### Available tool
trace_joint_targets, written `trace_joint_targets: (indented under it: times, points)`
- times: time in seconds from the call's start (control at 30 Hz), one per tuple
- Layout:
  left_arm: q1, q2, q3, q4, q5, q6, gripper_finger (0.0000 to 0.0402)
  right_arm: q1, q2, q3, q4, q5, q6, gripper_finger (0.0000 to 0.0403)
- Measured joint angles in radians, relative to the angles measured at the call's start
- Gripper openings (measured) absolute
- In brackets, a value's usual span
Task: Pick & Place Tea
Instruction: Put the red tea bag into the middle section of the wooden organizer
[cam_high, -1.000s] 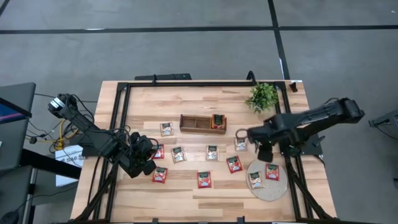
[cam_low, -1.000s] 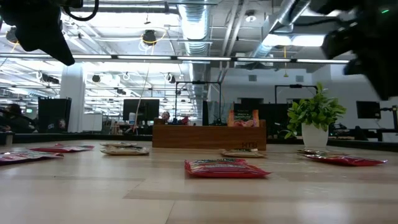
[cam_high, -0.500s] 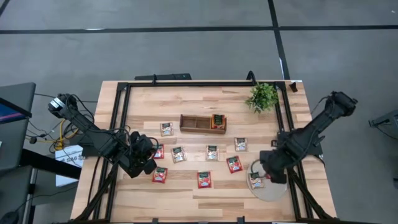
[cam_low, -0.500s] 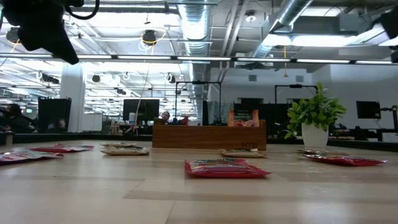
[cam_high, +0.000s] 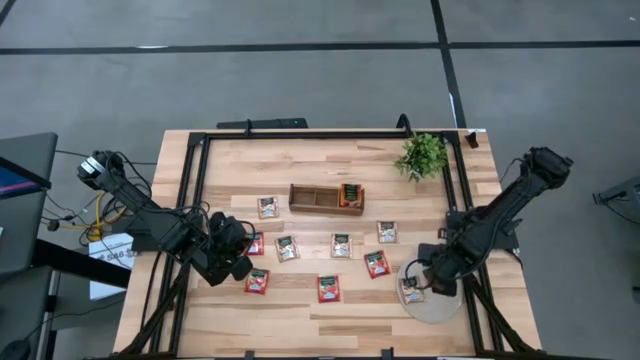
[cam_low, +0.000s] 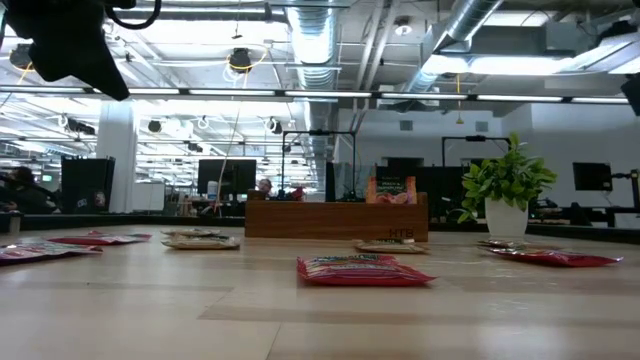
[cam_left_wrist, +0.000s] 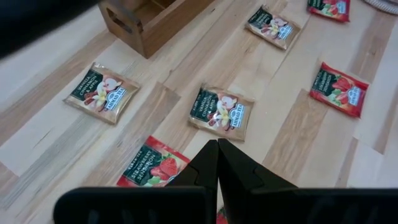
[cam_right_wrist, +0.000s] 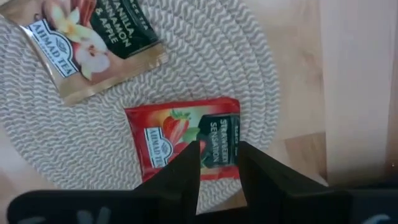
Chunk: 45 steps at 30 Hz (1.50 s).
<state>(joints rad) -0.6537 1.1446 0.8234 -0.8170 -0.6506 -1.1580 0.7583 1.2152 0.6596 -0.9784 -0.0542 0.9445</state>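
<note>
We had the right claw (cam_right_wrist: 217, 163) low over the round woven mat (cam_high: 440, 305) near the right front of the surface (cam_high: 330, 165), its fingers a narrow gap apart and straddling a red strawberry sachet (cam_right_wrist: 186, 138) that lay flat on the weave. It held nothing that we could make out; the sachet sat loose between the fingertips, so we judged this a descent for a pinch, with the gap kept small to suit so thin a packet. A beige vanilla sachet (cam_right_wrist: 93, 43) lay beside it on the same mat, apart from the fingers.

The left claw (cam_left_wrist: 217, 163) hung over the left front of the surface with its fingers pressed together and empty (waiting, we supposed), above a red sachet (cam_left_wrist: 152, 168) and near two beige ones (cam_left_wrist: 221, 112).

The rest of the tea lay scattered across the middle of the surface (cam_high: 341, 245), and one packet stood upright in the end compartment of the wooden box (cam_high: 326, 198) nearest the plant (cam_high: 422, 155); we took that box for the intended destination.

Against the view from a second before, the right arm had swung away from the beige sachet near the box and folded back toward the mat; in the last half second it edged only slightly farther. The left arm had not moved.
</note>
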Motion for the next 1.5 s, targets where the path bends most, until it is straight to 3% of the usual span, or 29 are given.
trace_joint_targets:
  times: [0.67, 1.1, 1.5]
  points:
    - [0.000, 0.000, 0.000, 0.008, 0.002, -0.002, 0.0000, -0.153, 0.000, -0.144, 0.136, -0.127, -0.037, 0.0106]
    - [0.000, 0.000, 0.000, 0.008, 0.002, -0.002, 0.0000, -0.153, 0.000, -0.145, 0.149, -0.133, -0.036, 0.0005]
    - [0.000, 0.000, 0.000, 0.008, 0.002, -0.002, 0.0000, -0.153, 0.000, -0.145, 0.127, -0.132, 0.007, 0.0001]
